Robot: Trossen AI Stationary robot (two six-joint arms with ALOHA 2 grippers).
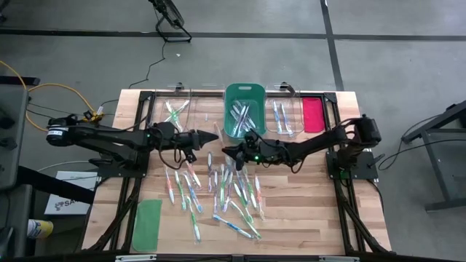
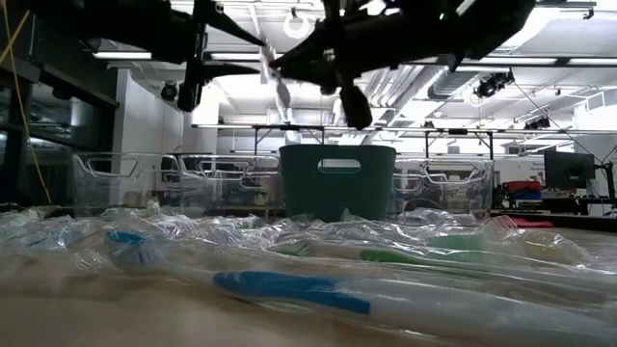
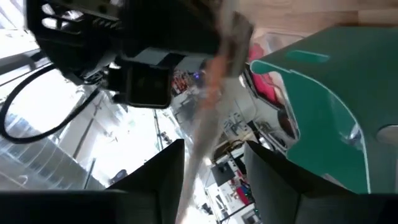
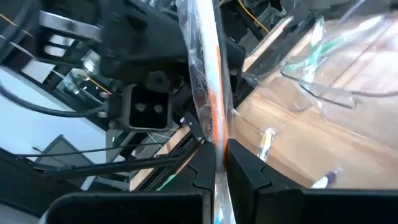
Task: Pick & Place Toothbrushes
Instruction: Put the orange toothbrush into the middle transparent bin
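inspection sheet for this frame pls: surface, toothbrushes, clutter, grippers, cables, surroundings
Surface: wooden table, bare wood at the front right.
Job's things: toothbrushes scattered mid-table; more in the green bin and clear bins.
Clutter: green lid front left, red-pink lid back right.
Grippers: left gripper and right gripper meet above the pile; right shut on a wrapped orange toothbrush, which also runs between the left fingers.
Cables: yellow cable on the floor at left.
Surroundings: workshop, nobody seen.

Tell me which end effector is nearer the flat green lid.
Left. The left end effector hangs above and right of the green lid; the right end effector is farther right, over the toothbrushes.
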